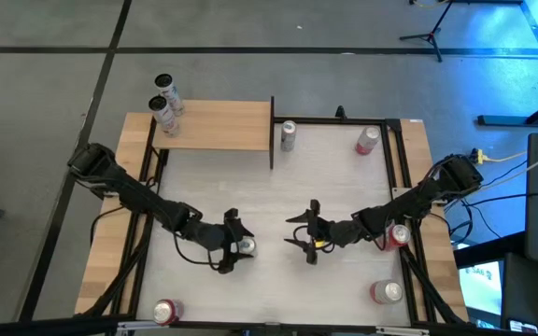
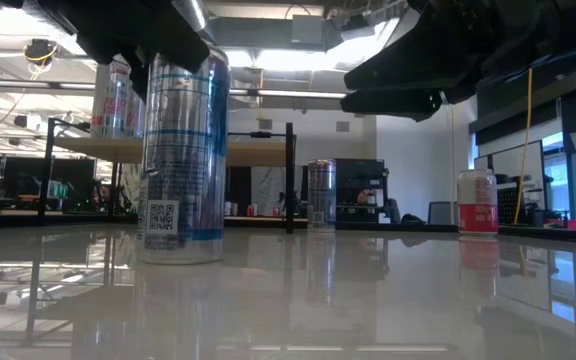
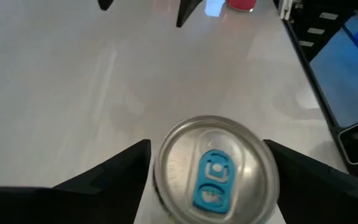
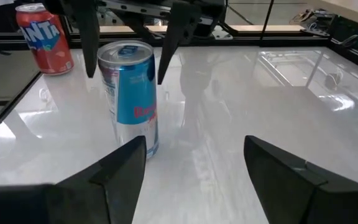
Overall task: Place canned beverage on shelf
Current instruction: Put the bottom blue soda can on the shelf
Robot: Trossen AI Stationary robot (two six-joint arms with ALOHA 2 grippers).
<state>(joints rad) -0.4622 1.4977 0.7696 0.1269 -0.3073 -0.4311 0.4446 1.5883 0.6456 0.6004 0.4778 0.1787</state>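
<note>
A tall blue-and-silver beverage can stands upright on the white tabletop, its silver lid and blue tab facing up. My left gripper is open, with one finger on either side of the can's upper part and a thin gap at each side. My right gripper is open just right of the can, pointing at it with nothing between its fingers. The tan wooden shelf stands at the far left, with two cans upright at its left end.
A silver can and a red can stand near the far edge. More red cans stand by the right arm, near right and near left. A black post bounds the shelf's right end.
</note>
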